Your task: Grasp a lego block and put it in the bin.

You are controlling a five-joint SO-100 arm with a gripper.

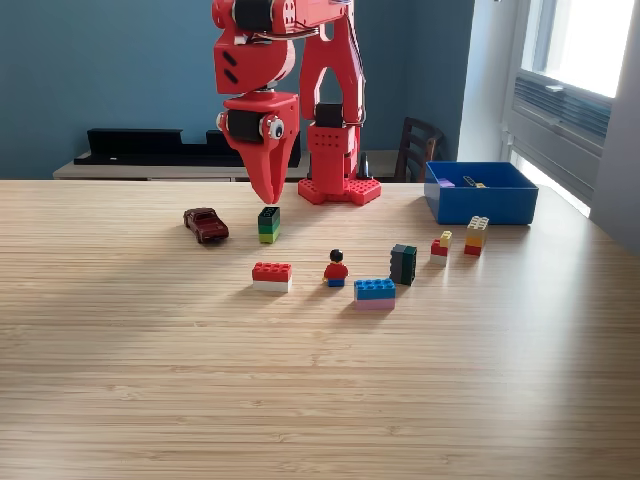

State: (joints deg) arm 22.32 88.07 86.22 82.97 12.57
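From my remote seat I've got the red arm (335,90) standing at the far side of the wooden counter (300,380), with its jaws (268,192) pointing straight down and hanging just above a little stacked block (268,224), dark on top, green in the middle, yellow-green at the bottom. The tips look pressed together into one point, nothing held between them, so I'd call them closed and empty.

The bin (481,193) sits far right in the exterior view, well apart from the jaws. It's a blue open-topped rectangular box with low walls, way bigger than any of the bricks, and I can just make out a couple of small pieces inside, too tiny to identify.

Left of the stacked block is a dark red toy car (206,224). Nearer to me there's a red-and-white brick (272,276), a small figure in red (336,268), a blue brick on a pink base (375,292) and a dark green upright block (403,264). Just in front of the bin are a small red-and-yellow piece (440,245) and a yellow-and-orange stack (476,235).
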